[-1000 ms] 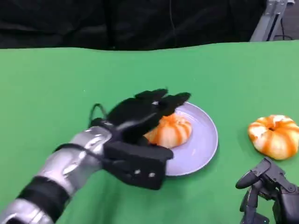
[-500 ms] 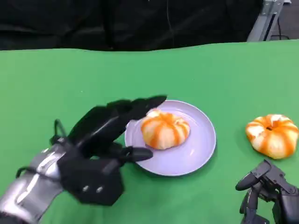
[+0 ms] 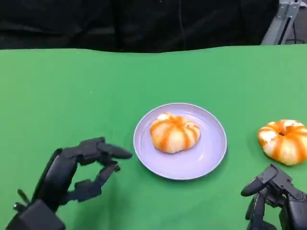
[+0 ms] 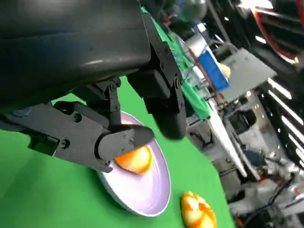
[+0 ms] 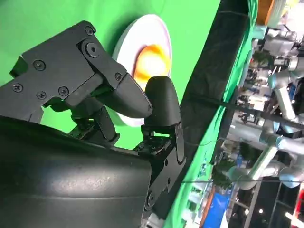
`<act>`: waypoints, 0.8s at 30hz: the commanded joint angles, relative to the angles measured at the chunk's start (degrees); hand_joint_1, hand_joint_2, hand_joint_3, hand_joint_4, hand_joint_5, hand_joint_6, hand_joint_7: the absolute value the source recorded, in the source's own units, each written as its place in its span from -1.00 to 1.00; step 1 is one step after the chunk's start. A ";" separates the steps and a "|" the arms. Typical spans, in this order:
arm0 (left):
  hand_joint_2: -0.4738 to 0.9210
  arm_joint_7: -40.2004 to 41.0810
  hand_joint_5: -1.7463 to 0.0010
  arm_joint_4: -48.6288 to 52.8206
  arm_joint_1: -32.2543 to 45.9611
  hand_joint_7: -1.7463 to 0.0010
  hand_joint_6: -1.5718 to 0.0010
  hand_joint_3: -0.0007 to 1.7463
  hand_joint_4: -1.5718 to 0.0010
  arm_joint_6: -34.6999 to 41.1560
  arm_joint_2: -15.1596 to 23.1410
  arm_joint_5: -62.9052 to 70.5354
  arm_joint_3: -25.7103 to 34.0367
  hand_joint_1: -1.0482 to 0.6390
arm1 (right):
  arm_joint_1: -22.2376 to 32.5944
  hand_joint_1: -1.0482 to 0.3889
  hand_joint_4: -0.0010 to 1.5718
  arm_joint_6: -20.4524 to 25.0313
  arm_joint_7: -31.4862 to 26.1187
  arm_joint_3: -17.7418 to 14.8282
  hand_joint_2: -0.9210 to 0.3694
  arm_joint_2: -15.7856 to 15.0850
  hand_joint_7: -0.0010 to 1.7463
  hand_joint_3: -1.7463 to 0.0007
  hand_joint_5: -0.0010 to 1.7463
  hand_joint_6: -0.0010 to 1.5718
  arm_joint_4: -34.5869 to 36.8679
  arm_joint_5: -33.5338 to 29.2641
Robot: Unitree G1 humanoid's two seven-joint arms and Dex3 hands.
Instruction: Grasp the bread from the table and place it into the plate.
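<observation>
Plate (image 3: 211, 158) at table centre, lavender, holds one bread roll (image 3: 174, 132), orange and white striped, resting near the plate's middle. Second roll (image 3: 284, 140) on the green table (image 3: 72, 96), right of the plate, apart from it. Left hand (image 3: 79, 170) near-left of the plate, fingers spread, holding nothing. Right hand (image 3: 276, 199) at near right, fingers curled in, nothing in them.

The right hand (image 5: 118, 102) fills the foreground, its black fingers (image 5: 161, 102) curled close together, holding nothing. Beyond them, a bread (image 5: 151, 61) sits in the plate (image 5: 142, 33) on the green counter (image 5: 52, 19).
</observation>
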 commanded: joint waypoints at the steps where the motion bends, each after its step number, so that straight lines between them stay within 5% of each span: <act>1: 0.37 -2.00 -0.70 -5.09 4.56 -0.42 0.02 0.45 0.00 4.33 -1.76 -3.55 0.94 0.29 | 0.36 -0.16 0.10 -0.82 0.09 -0.64 -0.43 -0.87 1.00 -0.68 1.00 -0.22 -0.66 0.62; 13: 0.34 -2.67 -1.00 -8.20 8.54 -0.84 0.03 0.57 -0.06 11.01 -6.16 -5.27 3.44 0.28 | 0.62 -0.16 0.10 -0.55 0.40 -0.84 -0.43 -1.00 1.00 -0.66 1.00 -0.22 -1.06 0.77; 24: 0.34 -3.90 -1.00 -7.02 8.47 -0.84 0.07 0.55 -0.05 9.11 -7.54 -4.64 4.95 0.27 | 1.14 -0.11 0.09 -0.28 0.62 -0.83 -0.41 -0.86 1.00 -0.67 1.00 -0.22 -1.93 0.85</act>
